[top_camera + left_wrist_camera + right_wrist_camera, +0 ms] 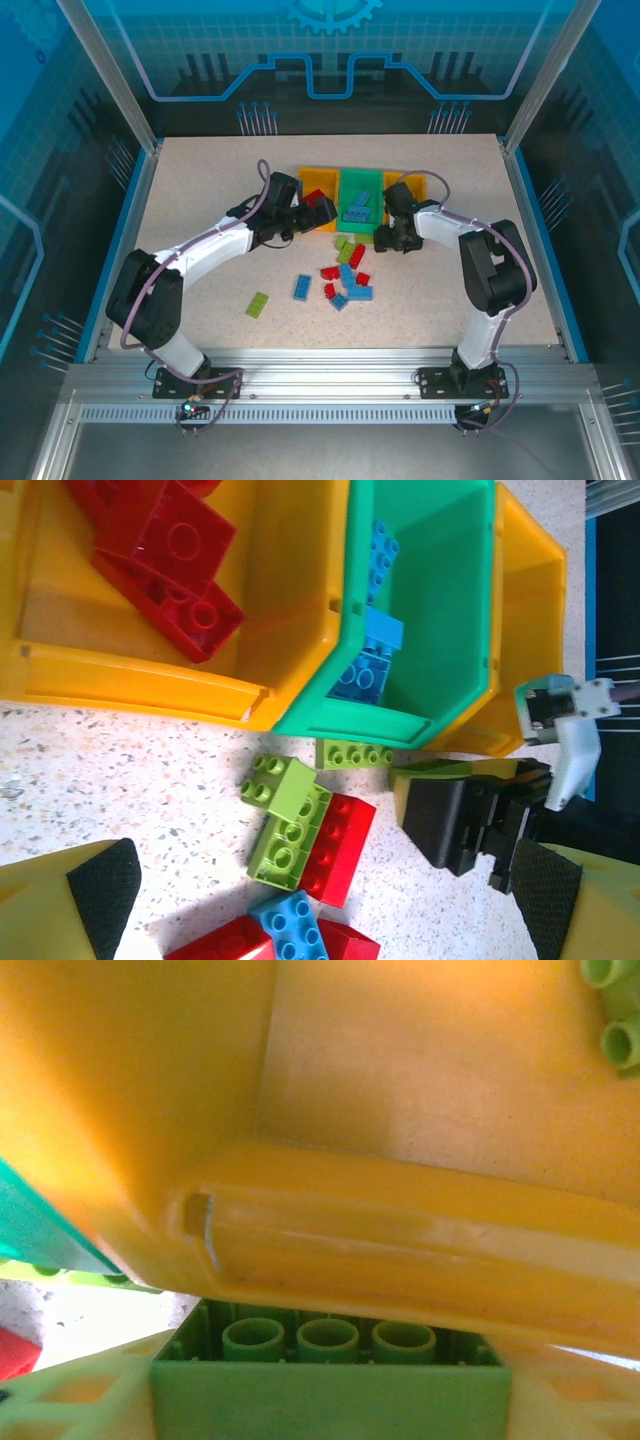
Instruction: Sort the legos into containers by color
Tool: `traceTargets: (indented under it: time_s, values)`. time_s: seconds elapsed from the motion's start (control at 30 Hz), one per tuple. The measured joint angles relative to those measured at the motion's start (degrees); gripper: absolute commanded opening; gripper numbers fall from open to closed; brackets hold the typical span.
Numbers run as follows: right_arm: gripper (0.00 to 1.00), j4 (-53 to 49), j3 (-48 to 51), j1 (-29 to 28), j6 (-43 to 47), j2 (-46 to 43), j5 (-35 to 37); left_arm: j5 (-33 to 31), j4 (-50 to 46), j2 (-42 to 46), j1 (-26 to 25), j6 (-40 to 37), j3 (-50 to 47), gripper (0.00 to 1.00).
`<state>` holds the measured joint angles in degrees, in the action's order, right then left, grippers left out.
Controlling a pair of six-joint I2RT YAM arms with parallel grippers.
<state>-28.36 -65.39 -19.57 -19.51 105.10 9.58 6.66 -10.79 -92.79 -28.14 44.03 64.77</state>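
Three containers stand in a row: a left orange bin (312, 178) holding red legos (170, 550), a green bin (358, 180) holding blue legos (365, 650), and a right orange bin (413, 184). My right gripper (330, 1360) is shut on a lime green lego (330, 1400), its hollow underside facing the camera, right at the near rim of the right orange bin (400, 1250). My left gripper (325, 905) hangs open over the front of the left orange bin, near loose green, red and blue legos (300, 830) in front of the bins; its pads (105, 895) touch nothing.
More loose legos lie mid-table: a green one (257, 304), a blue one (302, 287), and a red and blue cluster (345, 285). A green lego (615, 1010) lies inside the right orange bin. Both arms crowd the bins' front edge.
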Motion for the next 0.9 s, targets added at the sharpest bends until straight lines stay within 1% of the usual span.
traceTargets:
  time_s: [0.03, 0.1, 0.2, 0.37, 0.47, 0.53, 0.63, 0.7, 0.9]
  values:
    - [0.52, 0.0, 0.0, 0.0, 0.1, -0.1, 0.1, 0.0, -0.1, 0.1, 0.2, 0.0, -0.2, 0.99]
    - [0.48, -0.2, 0.0, -0.1, 0.1, -0.4, 0.5, -0.4, -0.1, 0.2, 0.3, 0.0, -0.6, 0.99]
    - [0.47, -0.8, 0.5, -0.6, 0.1, -1.9, 0.8, -0.9, -0.2, 0.7, 0.4, 0.0, -1.7, 0.99]
    - [0.47, -2.7, 1.2, -1.0, 0.1, -9.7, 1.1, -2.8, -1.9, 2.2, 1.6, 0.0, -3.8, 0.99]
    - [0.48, -4.0, -0.1, -0.2, 0.0, -13.3, 1.1, -4.6, -3.8, 3.0, 2.9, 0.0, -4.4, 0.99]
    - [0.47, -4.8, -2.6, 1.4, -0.4, -13.6, 0.9, -6.0, -5.2, 3.5, 3.5, 0.0, -4.6, 0.99]
    - [0.47, -6.3, -7.8, 4.2, -1.0, -11.3, 0.9, -7.7, -7.2, 3.6, 4.1, -0.4, -4.7, 0.99]
    - [0.48, -7.4, -12.6, 5.9, -1.1, -7.9, 0.9, -8.6, -8.5, 3.6, 4.4, -0.4, -4.9, 0.99]
    - [0.50, -11.6, -24.2, 6.9, -1.2, 4.8, 1.0, -9.9, -11.7, 3.5, 5.1, -0.4, -5.7, 0.99]
